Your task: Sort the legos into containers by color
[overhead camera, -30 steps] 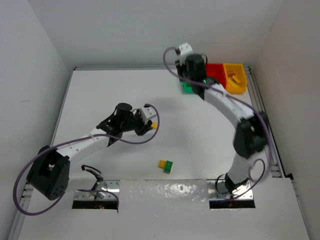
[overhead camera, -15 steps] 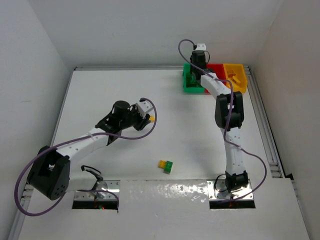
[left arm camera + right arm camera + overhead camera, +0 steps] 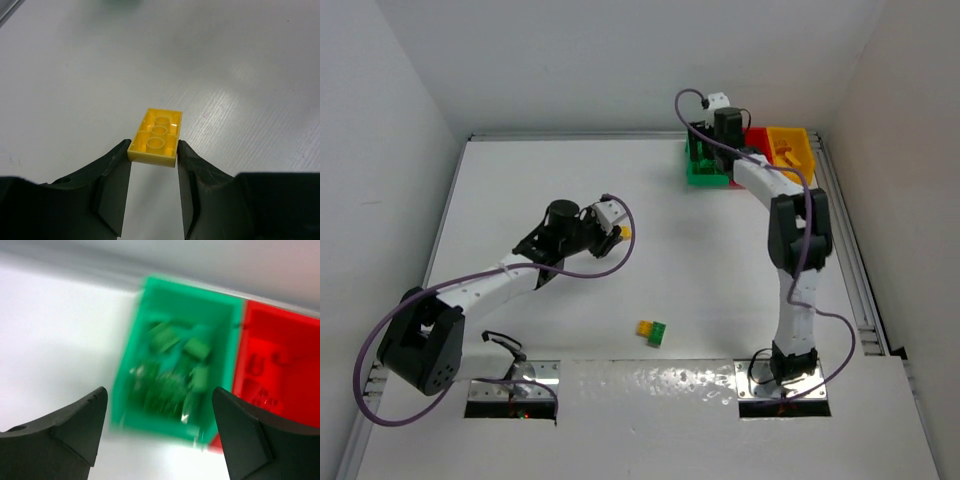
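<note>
1. Over the middle of the desk (image 3: 520,180), left tool (image 3: 153,149): clamps a yellow lego (image 3: 156,134) by its long sides, hollow underside toward the wrist camera.
2. At the far right corner, right tool (image 3: 159,396): gapes wide, grips nothing, hangs above the green bin (image 3: 129,375) holding blurred green legos (image 3: 172,375).
3. Joined alongside in a row: red bin (image 3: 300,390), then yellow-orange bin (image 3: 790,182).
4. Near the front edge, well apart from both tools: yellow-and-green pair (image 3: 652,331), lying on the desk.
</note>
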Controlling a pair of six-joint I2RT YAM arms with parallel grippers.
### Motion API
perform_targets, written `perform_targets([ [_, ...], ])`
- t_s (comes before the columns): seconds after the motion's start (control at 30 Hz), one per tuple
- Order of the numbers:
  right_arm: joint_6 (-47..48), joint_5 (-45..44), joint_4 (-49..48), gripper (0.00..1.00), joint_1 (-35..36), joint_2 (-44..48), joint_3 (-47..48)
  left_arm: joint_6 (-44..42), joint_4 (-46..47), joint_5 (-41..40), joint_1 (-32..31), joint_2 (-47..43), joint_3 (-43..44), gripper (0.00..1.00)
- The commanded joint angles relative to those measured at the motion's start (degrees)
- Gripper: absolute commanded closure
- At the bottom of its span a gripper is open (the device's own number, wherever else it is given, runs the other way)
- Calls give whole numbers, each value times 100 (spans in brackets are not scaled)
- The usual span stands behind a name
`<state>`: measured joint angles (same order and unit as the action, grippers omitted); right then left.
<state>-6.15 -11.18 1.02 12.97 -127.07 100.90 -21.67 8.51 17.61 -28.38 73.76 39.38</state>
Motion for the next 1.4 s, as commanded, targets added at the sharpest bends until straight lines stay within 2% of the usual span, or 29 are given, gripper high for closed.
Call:
perform_targets([
  [0.0, 1481, 2727, -305, 18, 21, 1950, -1410, -258, 370, 365, 61, -151, 150, 100],
  [0.03, 2408, 4092, 27, 16, 47, 2636, -2251, -607, 336, 558, 61, -212, 141, 100],
  [0.07, 2687, 4463, 178, 16, 74, 2921, -2572, -610, 326, 560, 61, -239, 141, 100],
  [0.13, 2882, 4659, 486, 16, 249, 3397, -3266, -768, 300, 867, 78, -265, 176, 100],
  [0.17, 3031, 4695, 1018, 18, 528, 3790, -3409, -734, 291, 1085, 78, -257, 237, 100],
  [0.23, 3539, 4529, 1418, 18, 968, 4170, -3943, -672, 265, 1411, 78, -239, 307, 100],
  [0.27, 3612, 4319, 1454, 18, 1197, 4338, -4138, -663, 239, 1638, 78, -230, 360, 100],
  [0.3, 3612, 4282, 1271, 18, 1582, 4496, -4358, -802, 178, 2198, 78, -221, 395, 100],
  [0.37, 3236, 4317, 867, 18, 1769, 4874, -4877, -1214, -252, 2868, 70, -239, 518, 100],
  [0.4, 3060, 4326, 517, 18, 1831, 4954, -4991, -1626, -462, 3332, 52, -239, 571, 100],
  [0.57, 3094, 3992, 794, 17, 2060, 5297, -5089, -2112, -1361, 3618, -71, -256, 782, 100],
  [0.73, 3015, 3711, 409, 18, 2359, 5377, -5370, -1965, -976, 3566, -246, -274, 703, 100],
  [0.83, 2778, 3850, 215, 19, 2394, 5254, -5318, -1744, -747, 3618, -299, -283, 668, 100],
  [1.0, 2997, 3851, 645, 22, 2605, 4911, -5037, -1656, -719, 3548, -308, -274, 668, 100],
  [1.13, 2725, 3948, 303, 45, 2596, 4884, -5098, -1656, -719, 3592, -308, -292, 650, 100],
  [1.17, 2672, 3887, 259, 59, 2605, 4867, -5072, -1647, -719, 3601, -308, -292, 642, 100],
  [1.23, 2637, 3834, 407, 74, 2605, 4753, -4870, -1647, -702, 3575, -308, -292, 598, 100],
  [1.27, 2611, 3825, 556, 90, 2596, 4718, -4800, -1604, -702, 3540, -308, -292, 589, 100],
  [1.37, 2452, 3781, 601, 100, 2605, 4656, -4685, -1595, -719, 3478, -300, -300, 580, 100],
])
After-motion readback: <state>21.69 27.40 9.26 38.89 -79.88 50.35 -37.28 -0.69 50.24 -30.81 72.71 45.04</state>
